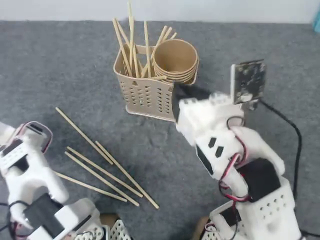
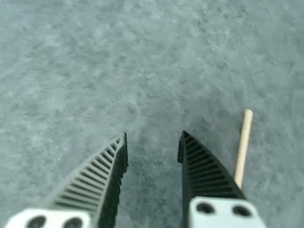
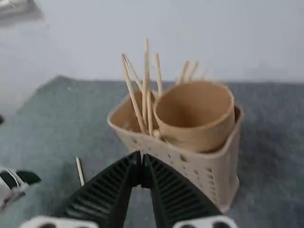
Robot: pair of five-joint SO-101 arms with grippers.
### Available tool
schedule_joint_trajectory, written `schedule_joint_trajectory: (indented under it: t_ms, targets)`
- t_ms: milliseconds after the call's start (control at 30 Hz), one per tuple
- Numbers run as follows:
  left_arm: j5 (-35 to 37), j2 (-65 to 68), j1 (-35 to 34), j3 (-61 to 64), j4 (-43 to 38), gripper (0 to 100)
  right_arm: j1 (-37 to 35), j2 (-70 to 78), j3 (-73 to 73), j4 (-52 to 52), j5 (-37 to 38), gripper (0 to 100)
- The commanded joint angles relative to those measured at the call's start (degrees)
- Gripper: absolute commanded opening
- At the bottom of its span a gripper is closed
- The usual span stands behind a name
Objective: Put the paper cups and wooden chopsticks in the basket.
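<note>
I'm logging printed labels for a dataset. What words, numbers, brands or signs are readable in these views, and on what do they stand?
No text can be read.
Dark circuit board on the right arm: tiny markings, too small to read.
Beige perforated plastic basket, brown paper cups, loose wooden chopsticks, grey carpet: no print visible.

A beige perforated basket stands upright on grey carpet. At one end sits a nested stack of brown paper cups, mouths up and slightly tilted; beside it several wooden chopsticks stand on end. Five loose chopsticks lie flat on the carpet nearby
</note>
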Motion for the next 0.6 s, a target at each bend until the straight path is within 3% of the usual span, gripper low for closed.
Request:
schedule_joint_trajectory:
  t_ms: [0,167,467,567]
  targets:
    - [-2.73,-0.35,2.90,-1.27,1.32,16,-0.57,-5.32,8.44,3.82,-0.53,0.8]
    - [-2.64,-0.09,6.95,-8.22,6.86,16,-0.48,-12.53,28.48,0.92,-0.62,0.8]
    - [-2.55,9.85,14.86,-26.15,22.95,16,4.44,-24.48,66.55,-31.43,-0.62,0.8]
    - [-2.55,18.29,16.09,-34.07,26.29,16,5.41,-25.98,68.22,-32.92,-0.70,0.8]
